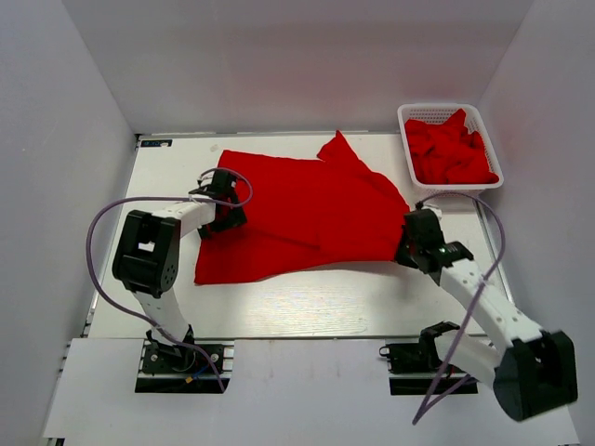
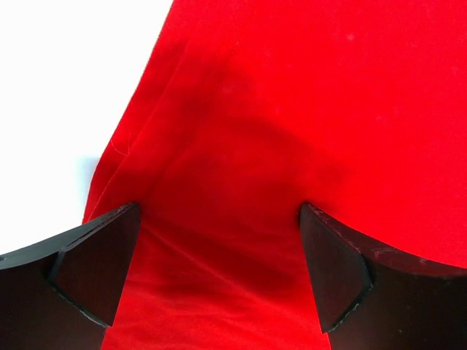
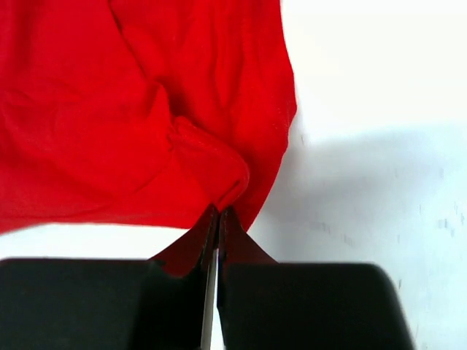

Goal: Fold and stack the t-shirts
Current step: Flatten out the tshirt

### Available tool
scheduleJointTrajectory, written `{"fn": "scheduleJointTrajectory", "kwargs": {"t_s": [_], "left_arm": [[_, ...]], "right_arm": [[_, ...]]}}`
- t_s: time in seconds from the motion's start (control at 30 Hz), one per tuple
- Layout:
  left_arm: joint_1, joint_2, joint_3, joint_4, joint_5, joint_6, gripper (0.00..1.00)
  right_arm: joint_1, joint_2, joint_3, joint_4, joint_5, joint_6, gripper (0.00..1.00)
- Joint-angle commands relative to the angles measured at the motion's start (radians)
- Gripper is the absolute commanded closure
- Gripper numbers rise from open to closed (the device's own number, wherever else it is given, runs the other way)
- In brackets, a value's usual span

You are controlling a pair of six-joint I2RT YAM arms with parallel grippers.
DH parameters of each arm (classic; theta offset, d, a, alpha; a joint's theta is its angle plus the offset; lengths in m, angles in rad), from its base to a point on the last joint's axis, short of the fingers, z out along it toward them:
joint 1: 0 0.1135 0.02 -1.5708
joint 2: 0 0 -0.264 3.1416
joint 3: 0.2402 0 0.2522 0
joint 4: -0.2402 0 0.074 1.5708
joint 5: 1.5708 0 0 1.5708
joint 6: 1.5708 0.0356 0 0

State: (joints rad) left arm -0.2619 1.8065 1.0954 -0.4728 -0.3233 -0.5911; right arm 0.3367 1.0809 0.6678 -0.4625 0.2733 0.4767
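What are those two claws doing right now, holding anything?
Left gripper: open, fingers spread over the red t-shirt, not gripping it.
Right gripper: closed, pinching the t-shirt's edge.

White table [image 1: 307,307]: red t-shirt [image 1: 307,218] (basket [image 1: 437,107] too)

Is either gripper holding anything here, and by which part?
Right gripper pinches the red t-shirt by a bunched fold at its near right corner. Left gripper is open over the shirt's left edge, holding nothing.
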Motion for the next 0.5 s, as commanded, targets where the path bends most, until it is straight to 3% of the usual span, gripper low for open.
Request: {"fn": "scheduleJointTrajectory", "kwargs": {"t_s": [0.0,0.03,0.13,0.17,0.27,0.47], "left_arm": [[0.01,-0.021,-0.034,-0.087,0.0,-0.003,0.0],[0.01,-0.021,-0.034,-0.087,0.01,-0.003,0.0],[0.01,-0.021,-0.043,-0.087,0.021,-0.003,0.0],[0.01,-0.021,-0.043,-0.087,0.021,-0.003,0.0],[0.01,-0.039,-0.043,-0.099,0.021,-0.003,0.0],[-0.002,-0.07,-0.034,-0.099,0.041,0.027,0.0]], "right_arm": [[-0.007,-0.14,-0.065,-0.162,-0.009,0.1,0.98],[-0.007,-0.159,-0.12,-0.171,-0.026,0.108,0.81],[0.002,-0.206,-0.134,-0.223,-0.083,0.183,0.68],[-0.004,-0.208,-0.119,-0.244,-0.117,0.192,0.5],[0.002,-0.2,-0.036,-0.272,-0.063,0.148,0.29],[0.027,-0.084,0.062,-0.055,-0.206,-0.049,0.28]]}}
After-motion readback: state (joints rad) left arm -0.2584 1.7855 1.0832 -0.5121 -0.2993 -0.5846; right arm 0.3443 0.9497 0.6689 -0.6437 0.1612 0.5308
